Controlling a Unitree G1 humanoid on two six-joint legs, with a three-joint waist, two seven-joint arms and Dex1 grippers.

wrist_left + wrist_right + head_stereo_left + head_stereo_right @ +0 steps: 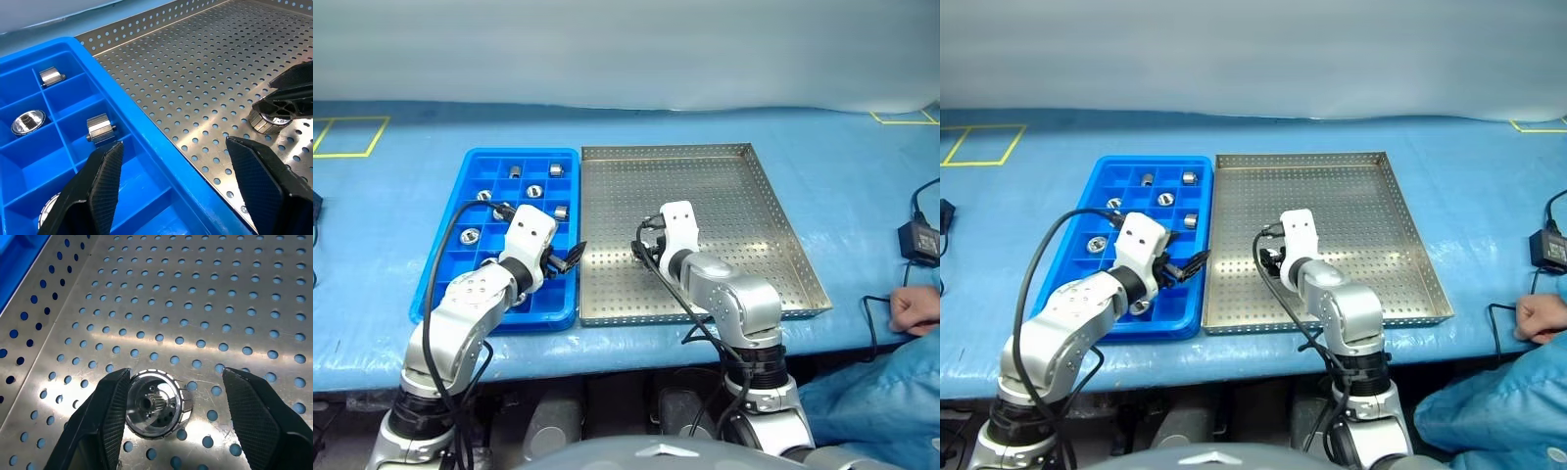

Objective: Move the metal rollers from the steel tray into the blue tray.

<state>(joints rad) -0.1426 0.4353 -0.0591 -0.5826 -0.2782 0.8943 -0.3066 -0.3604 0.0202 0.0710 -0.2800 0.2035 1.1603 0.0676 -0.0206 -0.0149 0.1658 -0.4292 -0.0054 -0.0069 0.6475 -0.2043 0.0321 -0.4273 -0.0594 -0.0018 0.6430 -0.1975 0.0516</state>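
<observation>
One shiny roller [155,403] on steel tray [705,176] w/ others in blue tray [470,162].

Shiny perforated steel tray [205,303], glossy roller [155,404]

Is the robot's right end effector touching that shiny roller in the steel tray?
Touching. The right wrist view shows one finger against the roller; the other finger stands apart.

Both arms reach forward and down, elbows bent. The left gripper [173,188] hangs with its fingers spread wide — nothing between them. The right gripper [171,416] slants down, fingers apart — one pad [110,416] beside metal.
</observation>
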